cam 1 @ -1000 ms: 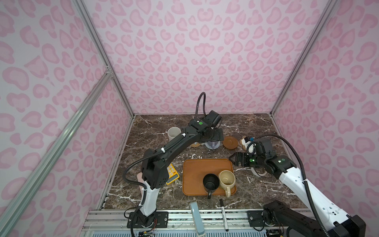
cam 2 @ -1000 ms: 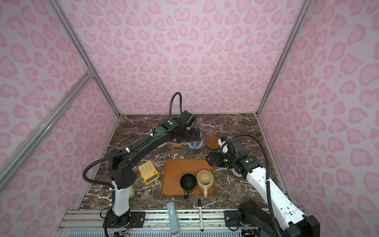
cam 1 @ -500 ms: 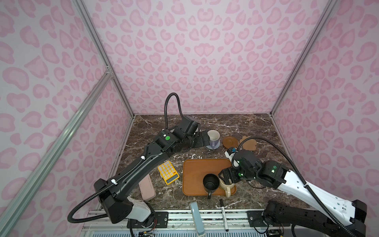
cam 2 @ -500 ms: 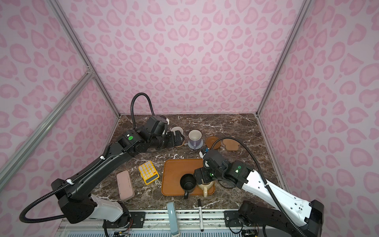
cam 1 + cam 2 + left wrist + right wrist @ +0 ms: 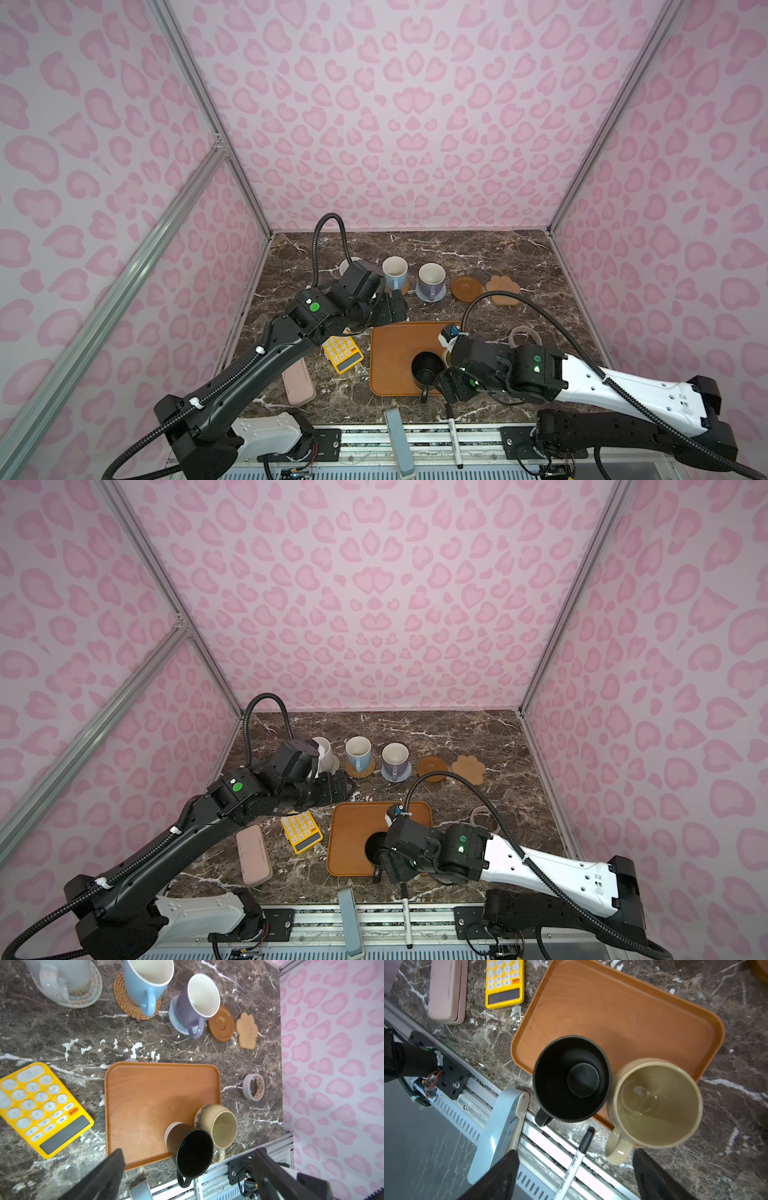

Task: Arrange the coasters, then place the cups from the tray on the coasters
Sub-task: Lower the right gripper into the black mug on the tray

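In both top views your right gripper (image 5: 453, 388) hangs over the 5 o'clock corner of the tray (image 5: 395, 345), with the black cup (image 5: 424, 368) at its 9 o'clock. The brown disc coaster (image 5: 466, 287) and paw coaster (image 5: 503, 286) lie bare at the tray's 1 o'clock. Your left gripper (image 5: 390, 309) sits at the tray's 11 o'clock, jaws spread and empty.

In the left wrist view, the cream cup (image 5: 222, 1124) touches the black cup at the tray's edge. That is your risk, I judge: there is no gap for a finger between them, so closing on one could shove or tip its neighbour.

In the right wrist view your jaws stand wide, gripping nothing. The cream cup's body lies beyond the fingertips (image 5: 506, 1161). Only its handle falls between them, nearer one finger.
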